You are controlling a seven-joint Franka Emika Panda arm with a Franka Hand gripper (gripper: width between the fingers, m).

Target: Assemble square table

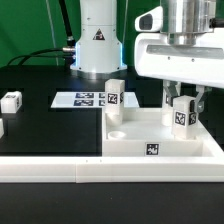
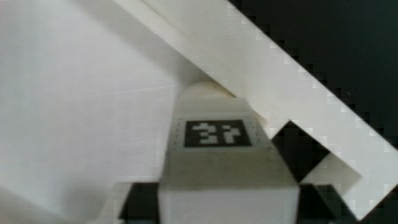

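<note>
The square table's white top (image 1: pixel 190 147) lies tray-like on the black table, with a tag on its front rim. One white tagged leg (image 1: pixel 113 92) stands upright at its far corner on the exterior view's left. My gripper (image 1: pixel 181 116) is shut on a second tagged leg (image 1: pixel 181 112), holding it upright in the top's near right corner. In the wrist view this leg (image 2: pixel 219 135) fills the space between the dark fingers (image 2: pixel 143 203), with the white top (image 2: pixel 80 110) and its raised rim (image 2: pixel 267 70) beneath it.
A loose white leg (image 1: pixel 10 101) lies on the black table at the exterior view's left, and a piece of the border is cut off by the edge. The marker board (image 1: pixel 82 98) lies behind the top. A long white border rail (image 1: pixel 60 170) runs along the front. The robot base (image 1: pixel 97 45) stands at the back.
</note>
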